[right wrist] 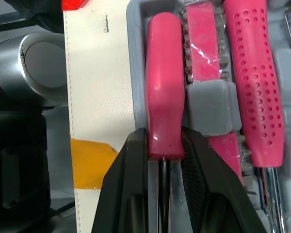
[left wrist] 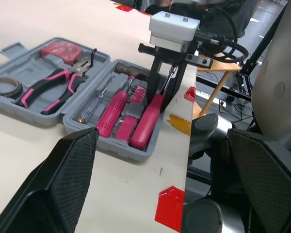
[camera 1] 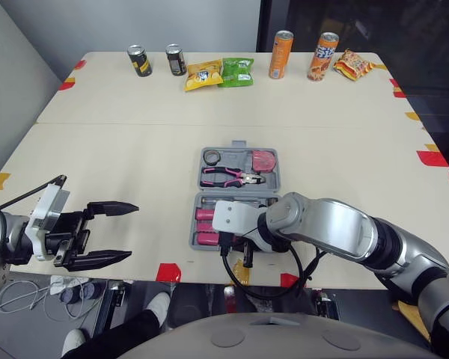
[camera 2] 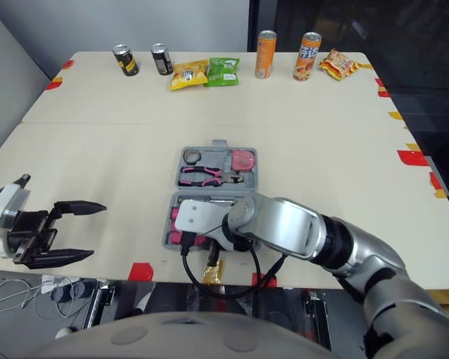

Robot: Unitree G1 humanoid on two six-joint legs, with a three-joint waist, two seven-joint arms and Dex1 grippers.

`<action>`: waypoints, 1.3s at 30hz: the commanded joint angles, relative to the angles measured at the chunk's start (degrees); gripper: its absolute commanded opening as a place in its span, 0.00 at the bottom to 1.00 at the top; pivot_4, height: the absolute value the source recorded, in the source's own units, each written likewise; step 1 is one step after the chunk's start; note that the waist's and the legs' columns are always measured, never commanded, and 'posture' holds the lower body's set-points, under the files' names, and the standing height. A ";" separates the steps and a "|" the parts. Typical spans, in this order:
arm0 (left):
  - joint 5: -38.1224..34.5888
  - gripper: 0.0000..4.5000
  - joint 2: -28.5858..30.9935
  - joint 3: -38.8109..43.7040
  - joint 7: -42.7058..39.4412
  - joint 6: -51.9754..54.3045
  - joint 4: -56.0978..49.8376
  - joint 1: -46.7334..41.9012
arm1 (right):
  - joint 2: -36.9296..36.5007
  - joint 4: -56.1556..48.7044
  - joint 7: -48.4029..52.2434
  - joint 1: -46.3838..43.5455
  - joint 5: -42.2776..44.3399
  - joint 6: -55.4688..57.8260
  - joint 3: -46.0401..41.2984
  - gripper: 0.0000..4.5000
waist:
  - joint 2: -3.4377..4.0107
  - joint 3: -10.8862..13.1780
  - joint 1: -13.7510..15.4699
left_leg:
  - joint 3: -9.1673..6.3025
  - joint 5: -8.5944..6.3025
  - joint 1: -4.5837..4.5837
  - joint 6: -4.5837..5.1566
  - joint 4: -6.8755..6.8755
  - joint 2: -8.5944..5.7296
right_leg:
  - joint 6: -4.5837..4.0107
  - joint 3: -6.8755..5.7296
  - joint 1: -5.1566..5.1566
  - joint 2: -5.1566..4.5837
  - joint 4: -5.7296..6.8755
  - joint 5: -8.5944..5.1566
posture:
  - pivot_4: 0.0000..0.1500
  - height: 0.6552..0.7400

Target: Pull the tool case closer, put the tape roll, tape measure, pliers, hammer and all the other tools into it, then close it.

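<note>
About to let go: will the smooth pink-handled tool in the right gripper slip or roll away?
Likely stiff: the pink-handled tool has a straight dark shaft. Its glossy rounded handle looks slippery, so the right gripper could slide along it. Rolling seems unlikely: it appears to lie in a moulded slot of the tool case.

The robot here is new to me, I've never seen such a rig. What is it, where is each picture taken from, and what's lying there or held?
It is a humanoid robot with two arms, each ending in a two-fingered gripper. The two wide pictures come from its head camera, looking down; the close ones from its wrists. On the table lies an open tool case holding pliers, a tape measure and a tape roll; cans and snack bags stand farther back. The right gripper pinches a pink-handled tool in the case; the left gripper is open, empty.
</note>
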 commanded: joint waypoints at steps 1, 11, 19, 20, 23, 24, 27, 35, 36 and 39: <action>-1.80 1.00 1.32 -0.48 -2.62 -1.97 -1.02 -0.98 | -0.57 0.92 0.66 0.22 -0.20 -0.58 1.61 0.10 | -0.02 -0.01 -0.04 | 0.00 0.00 0.01 0.00 0.00 0.00 | 0.00 0.00 0.00 0.00 0.02 0.00 | 1.00 1.00; -2.43 1.00 2.71 -2.39 -2.62 -5.30 -0.81 -1.04 | -0.31 2.95 1.52 2.02 -0.76 -2.71 2.28 0.33 | -0.12 -0.12 -0.02 | -0.03 0.00 0.01 -0.05 0.01 0.01 | 0.01 0.02 0.01 0.06 0.04 0.01 | 1.00 1.00; -2.06 1.00 0.98 -1.37 -2.62 -4.73 -1.89 -0.04 | -5.51 -2.22 5.49 8.15 -0.90 -15.62 -7.70 0.54 | -0.12 -0.11 0.34 | -0.03 -0.01 0.01 -0.06 0.06 0.02 | 0.01 0.02 0.02 0.05 0.05 0.01 | 1.00 1.00; -1.97 1.00 0.64 -1.19 -2.62 -4.51 -2.13 0.02 | -6.25 -2.81 6.51 10.21 -0.72 -18.90 -9.70 0.54 | -0.11 -0.10 0.58 | -0.03 -0.01 -0.02 -0.05 0.08 0.02 | 0.02 0.02 0.02 0.04 0.03 0.01 | 1.00 1.00; -1.46 1.00 -0.60 -0.70 -2.62 -3.76 -3.06 0.14 | -7.30 -2.90 9.77 18.69 0.50 -29.98 -16.45 0.54 | -0.21 -0.15 0.76 | 0.02 -0.02 -0.02 -0.05 0.09 0.03 | 0.04 0.08 0.01 0.04 -0.02 0.01 | 1.00 1.00; -1.25 1.00 -1.15 -0.42 -2.62 -3.39 -3.46 0.20 | -6.99 -2.19 10.51 21.35 0.81 -33.00 -18.35 0.54 | -0.21 -0.15 0.77 | 0.02 -0.02 -0.02 -0.05 0.09 0.04 | 0.01 0.07 0.01 0.05 0.01 -0.01 | 1.00 1.00; -0.56 1.00 -2.58 0.37 -2.62 -2.42 -4.41 0.37 | -5.90 0.87 12.19 26.39 -0.49 -39.84 -20.29 0.36 | -0.21 -0.15 0.62 | 0.03 -0.10 -0.02 0.11 0.08 0.05 | -0.04 0.07 0.00 0.05 0.02 -0.03 | 1.00 1.00; 1.26 1.00 -5.15 3.05 -2.62 0.20 -5.88 1.38 | -2.44 10.94 14.34 31.47 -8.84 -52.16 -16.72 0.01 | -0.24 -0.17 -0.54 | 0.01 -0.10 -0.01 0.35 0.10 0.05 | -0.64 0.07 0.02 0.05 0.07 -0.32 | 1.00 1.00; 1.41 1.00 -5.26 3.29 -2.62 0.39 -5.88 1.44 | -2.55 12.39 14.76 31.66 -10.41 -53.23 -15.73 0.01 | -0.26 -0.18 -0.64 | 0.01 -0.09 -0.01 0.37 0.10 0.05 | -0.64 0.07 0.02 0.05 0.07 -0.32 | 1.00 1.00; 2.03 1.00 -6.03 3.75 -2.62 1.01 -5.76 1.44 | -4.22 19.51 15.78 31.38 -17.55 -55.62 -10.77 0.01 | -0.27 -0.19 -0.83 | 0.01 -0.09 -0.02 0.39 0.12 0.04 | -0.64 0.07 0.04 0.05 0.05 -0.32 | 1.00 1.00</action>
